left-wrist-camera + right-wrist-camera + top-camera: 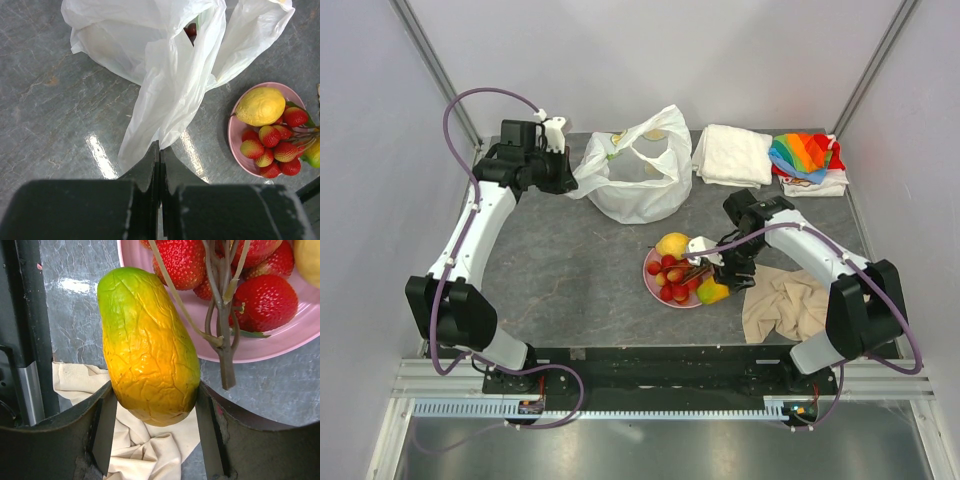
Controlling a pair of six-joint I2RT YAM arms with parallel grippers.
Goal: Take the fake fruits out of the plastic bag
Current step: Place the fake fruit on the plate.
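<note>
The white plastic bag (635, 180) lies at the back of the table. My left gripper (566, 176) is shut on its left handle; in the left wrist view the jaws (160, 148) pinch the thin plastic bag (170, 75). A dark red fruit (190, 31) shows through the bag's opening. The pink plate (653, 281) holds a yellow lemon (671, 244) and a red cluster (672, 280). My right gripper (722, 280) is shut on the orange-green mango (150, 345), held at the plate's (280, 347) near right rim.
A beige cloth (785, 305) lies crumpled beside the plate, under my right gripper. A folded white cloth (732, 155) and a rainbow cloth (805, 155) lie at the back right. White walls enclose the table on three sides.
</note>
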